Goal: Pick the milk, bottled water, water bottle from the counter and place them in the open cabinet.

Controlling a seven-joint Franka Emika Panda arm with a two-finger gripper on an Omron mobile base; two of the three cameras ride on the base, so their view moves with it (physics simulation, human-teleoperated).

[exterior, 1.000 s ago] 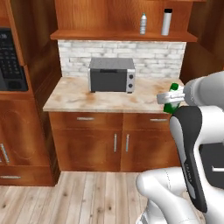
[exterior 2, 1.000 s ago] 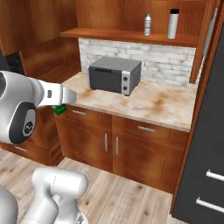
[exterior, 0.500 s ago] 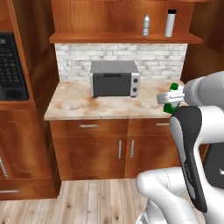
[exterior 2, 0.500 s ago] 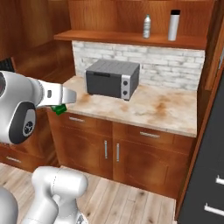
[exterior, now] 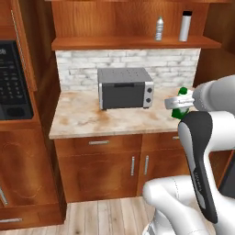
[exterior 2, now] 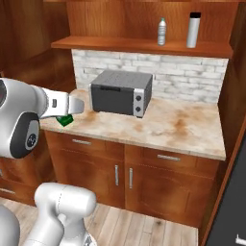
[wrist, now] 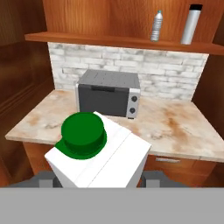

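Hand view: pincer [wrist: 98,181] clamped on milk [wrist: 98,153]; cabinet shelf [wrist: 109,40] above, ahead. Lift high, keep carton level, set beside bottled water [wrist: 157,26].

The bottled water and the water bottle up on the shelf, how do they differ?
The bottled water is short, clear plastic and narrows to a small cap; the water bottle is taller, opaque silver-grey metal with a black cap and straight sides. Both stand upright, apart, on the open cabinet shelf.

No text, brand, number or sign could be read anywhere, except digits on the black microwave's display. The bottled water [wrist: 157,27] on the far shelf carried a pale label, too small and blurred to show any lettering.
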